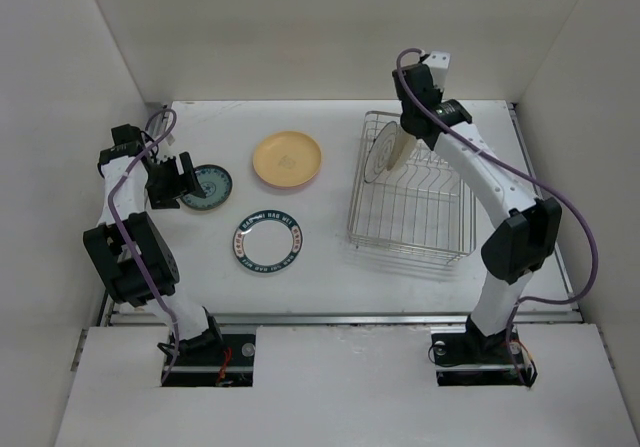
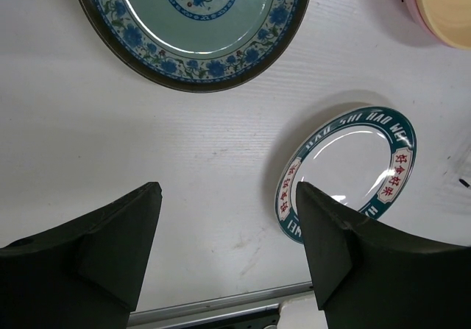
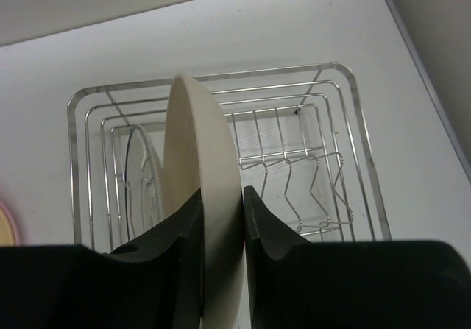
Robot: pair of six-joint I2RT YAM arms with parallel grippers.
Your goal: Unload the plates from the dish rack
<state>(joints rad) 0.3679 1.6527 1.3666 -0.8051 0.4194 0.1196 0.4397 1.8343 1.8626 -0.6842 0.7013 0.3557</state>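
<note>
The silver wire dish rack (image 1: 415, 222) stands at the right. My right gripper (image 1: 408, 127) is shut on the rim of a cream plate (image 3: 202, 152), held upright over the rack's far end (image 3: 346, 75); the plate also shows in the top view (image 1: 398, 152). A white plate with a line pattern (image 1: 378, 154) stands in the rack beside it, seen too in the right wrist view (image 3: 143, 174). On the table lie a yellow-tan plate (image 1: 287, 158), a white plate with a dark lettered rim (image 1: 270, 242) and a teal plate (image 1: 207, 187). My left gripper (image 2: 228, 226) is open and empty above the table near the teal plate (image 2: 199, 27).
White walls close in the table on the left, back and right. A metal rail (image 1: 340, 317) runs along the table's near edge. The lettered plate (image 2: 353, 167) lies just right of my left fingers.
</note>
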